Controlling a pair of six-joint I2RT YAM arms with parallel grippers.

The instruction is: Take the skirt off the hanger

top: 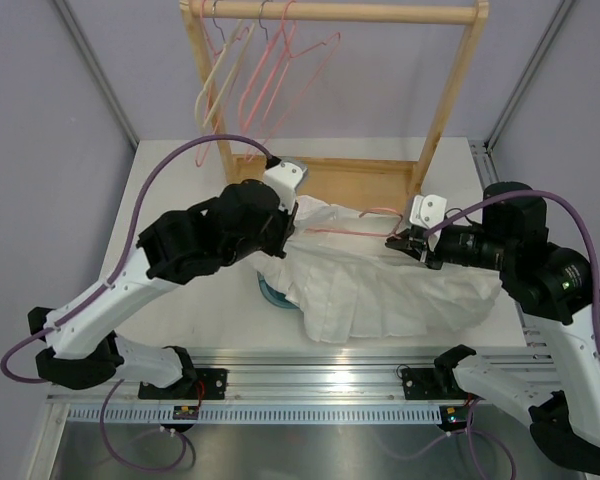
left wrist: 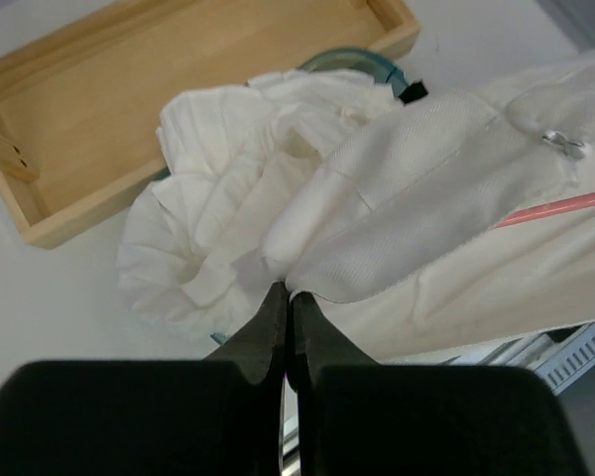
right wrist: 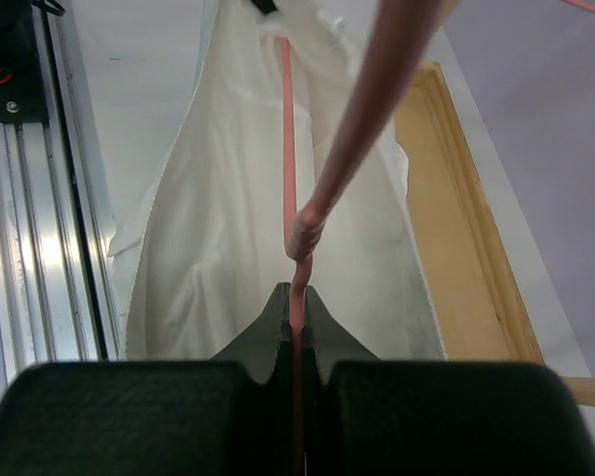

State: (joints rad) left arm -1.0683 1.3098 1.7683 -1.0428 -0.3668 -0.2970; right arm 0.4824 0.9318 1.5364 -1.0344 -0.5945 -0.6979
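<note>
The pale skirt [top: 380, 285] lies before the rack [top: 330, 12]. The left gripper [left wrist: 289, 297] is pinched tight on its fabric, and the right gripper [right wrist: 296, 302] is clamped on the pink hanger [right wrist: 288, 149]. Pulling apart could snag cloth on the hanger.

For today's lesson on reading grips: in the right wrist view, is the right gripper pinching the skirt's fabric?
No, the right gripper is shut on the pink hanger, and the skirt lies beyond its fingertips.

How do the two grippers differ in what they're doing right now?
The left gripper pinches cloth of the white skirt; the right gripper pinches the wire of the pink hanger. The left gripper holds the skirt's bunched end, the right gripper is at its flatter end. Both are shut.
</note>
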